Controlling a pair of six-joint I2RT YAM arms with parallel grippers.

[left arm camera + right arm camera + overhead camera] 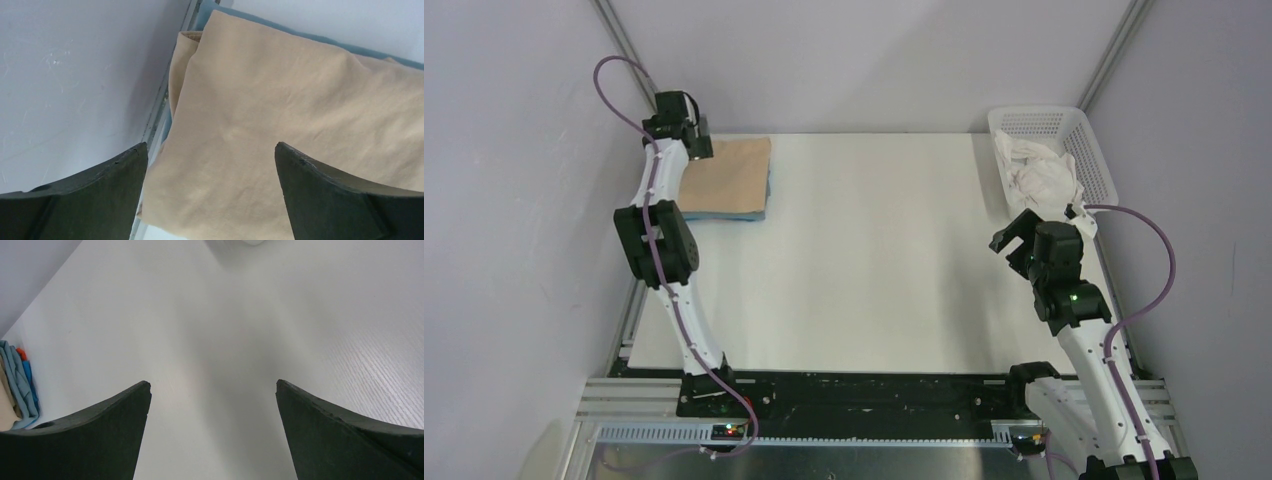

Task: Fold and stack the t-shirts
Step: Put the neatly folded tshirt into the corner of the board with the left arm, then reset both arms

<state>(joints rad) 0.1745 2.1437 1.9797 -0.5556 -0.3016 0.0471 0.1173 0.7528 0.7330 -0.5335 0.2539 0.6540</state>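
Several folded t-shirts lie stacked at the upper left of the top view, the tan t-shirt (727, 177) on the teal t-shirt (19, 385), whose edge peeks out along its right side. The left gripper (211, 145) hangs just over the stack's upper-left corner, its fingers (100, 190) spread wide and pinching nothing. The step looks like clearing the stack: rise straight up so neither finger snags a fold and drags the top layer. The right gripper (213, 382), fingers also spread and empty, hovers over the tabletop (874, 260) at right, near the basket (1092, 150), well apart from the stack.

Teal shirt (19, 385) mostly beneath tan shirt (727, 178)
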